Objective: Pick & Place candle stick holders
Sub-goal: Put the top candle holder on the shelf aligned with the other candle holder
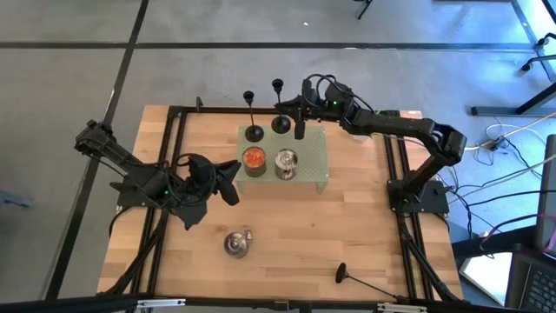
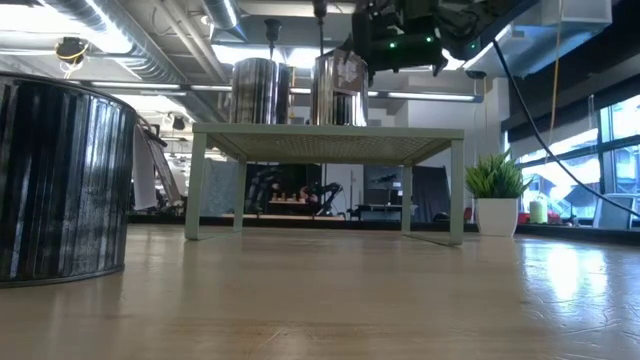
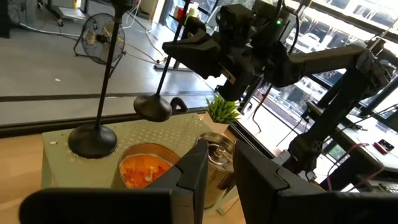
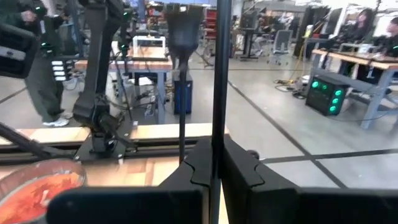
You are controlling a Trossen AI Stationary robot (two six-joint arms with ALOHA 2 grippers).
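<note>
**Lighting / picture quality**

Even overhead light is falling on the wooden table point(image 1: 287, 226), shadows staying soft and short. In the low view, window daylight is glaring off the tabletop at right and ceiling strips are blowing out. The near can point(image 2: 62, 180) is looming, blurred. The right wrist view's background is smearing slightly.

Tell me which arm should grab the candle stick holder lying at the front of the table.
Probably the right, once it lets go of the holder it has. The left end effector hangs free over the table's left middle, while the right end effector is shut on a holder stem on the green shelf. The fallen holder lies nearer the right side, so the left arm's reach is unsure.
</note>
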